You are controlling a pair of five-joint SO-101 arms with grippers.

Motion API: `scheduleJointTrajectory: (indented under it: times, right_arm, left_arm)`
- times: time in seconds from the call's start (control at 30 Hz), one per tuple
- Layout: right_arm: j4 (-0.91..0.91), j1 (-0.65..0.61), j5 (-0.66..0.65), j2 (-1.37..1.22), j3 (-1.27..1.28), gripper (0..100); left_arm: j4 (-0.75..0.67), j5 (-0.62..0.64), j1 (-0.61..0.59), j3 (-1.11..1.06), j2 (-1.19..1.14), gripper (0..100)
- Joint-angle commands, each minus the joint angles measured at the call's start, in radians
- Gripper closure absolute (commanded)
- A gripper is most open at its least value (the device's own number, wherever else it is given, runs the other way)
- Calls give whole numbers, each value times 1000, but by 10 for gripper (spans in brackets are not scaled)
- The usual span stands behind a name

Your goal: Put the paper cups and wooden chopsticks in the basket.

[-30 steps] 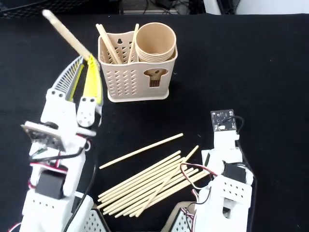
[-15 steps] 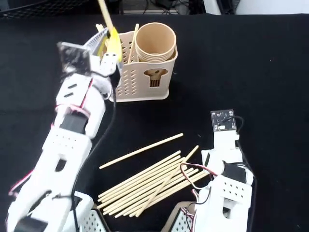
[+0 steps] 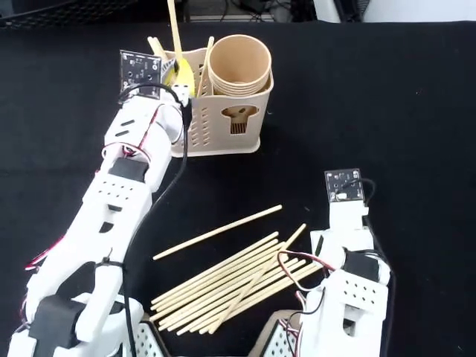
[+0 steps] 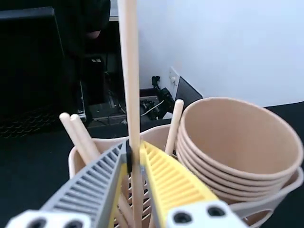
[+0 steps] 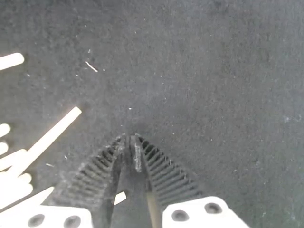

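Nearest the arm bases, the right end effector [image 5: 130,140] hangs low over the black desk [image 5: 213,57], its jaws closed on nothing. It sits just beside the loose heap of pale wooden chopsticks [image 3: 230,279]. A single wooden chopstick [image 3: 217,232] lies apart, just beyond the heap.

Farther out stands the beige perforated plastic basket [image 3: 223,123]. A nested stack of tan paper cups [image 3: 239,83] fills one compartment, and a few leaning chopsticks [image 4: 76,133] rest in the other.

The likeliest trouble is at this far end. The stick being delivered stands almost upright and rises well above the rim. If it is let go before its lower end is deep in the compartment, it could topple out over the wall. It could also strike the sticks already leaning there and flick one onto the desk.

The left end effector [image 4: 134,152] hovers over the stick compartment. Its jaws are nearly together, clamped on the long pale wooden chopstick [image 4: 129,71], whose lower end points down into the compartment.
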State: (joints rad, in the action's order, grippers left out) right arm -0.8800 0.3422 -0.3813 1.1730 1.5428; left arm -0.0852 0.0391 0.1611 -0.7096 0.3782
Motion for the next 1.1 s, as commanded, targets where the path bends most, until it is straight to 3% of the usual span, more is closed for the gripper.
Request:
scheduleJointTrajectory:
  times: [0.0, 0.13, 0.23, 0.47, 0.67, 0.9, 1.0, 1.07]
  right_arm:
    - [18, -15, 2, 13, -2, 985]
    - [25, -15, 2, 13, -2, 985]
    - [26, -15, 2, 13, -2, 985]
    - [26, -15, 2, 13, -2, 985]
    - [28, -15, 2, 13, -2, 985]
    - [28, -15, 2, 13, -2, 985]
    - [28, -15, 5, 13, -2, 985]
    - [26, -15, 8, 13, -2, 985]
  left_arm:
    - [-18, 11, -24, 12, 12, 970]
    - [-18, 12, -30, 13, 14, 938]
    - [38, 81, -35, 18, 14, 883]
    - [163, 152, -35, 48, 26, 881]
    - [224, 152, -58, -45, 235, 881]
    - [549, 150, -133, -252, 672, 877]
    - [698, 140, -226, -357, 818, 877]
    - [783, 64, -306, -407, 884, 877]
